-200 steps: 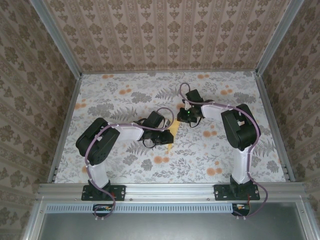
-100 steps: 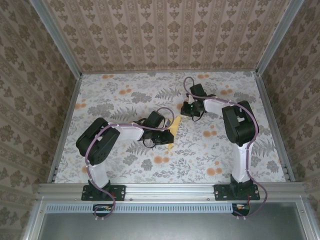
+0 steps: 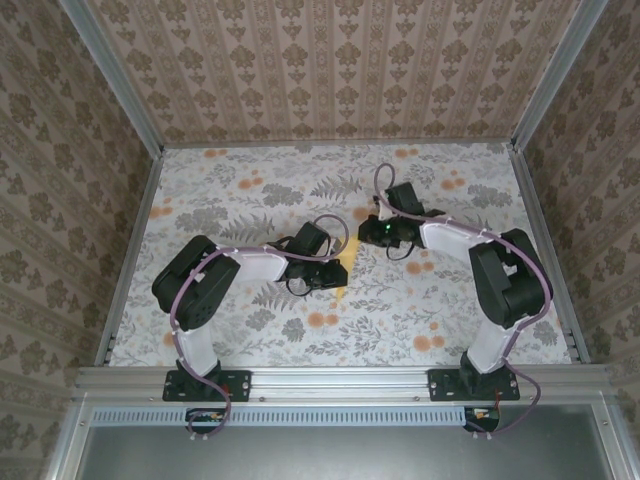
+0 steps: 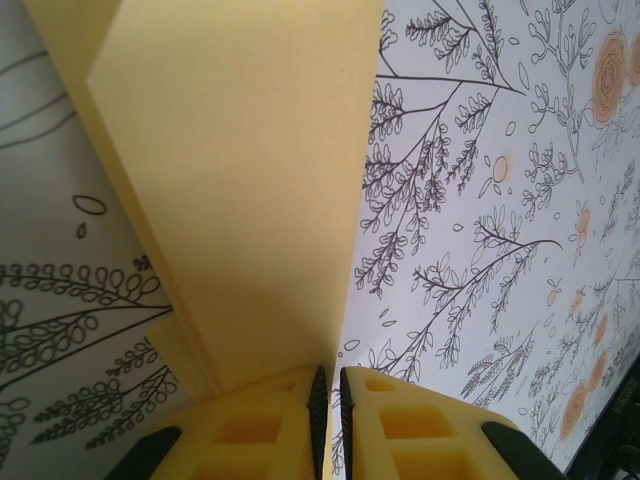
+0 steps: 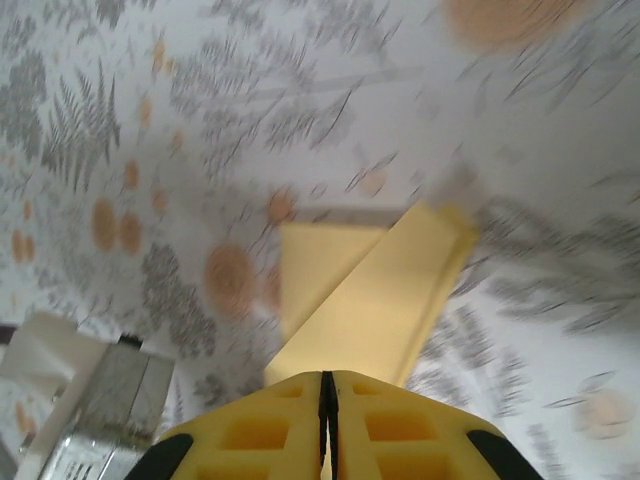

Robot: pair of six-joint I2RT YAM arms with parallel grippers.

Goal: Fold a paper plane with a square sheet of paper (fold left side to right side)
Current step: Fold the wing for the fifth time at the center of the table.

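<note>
Yellow paper plane (image 4: 240, 200) in left pincer (image 4: 328, 400)

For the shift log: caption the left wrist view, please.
Left tool pinching the folded yellow paper over the floral cloth.

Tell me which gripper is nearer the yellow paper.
Left. The left gripper is shut on the near edge of the yellow paper. The right gripper, also shut, hangs clear of it, with the paper lying ahead of its fingertips.

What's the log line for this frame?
left fingers: shut on folded paper | right fingers: shut, paper just ahead of tips
</note>
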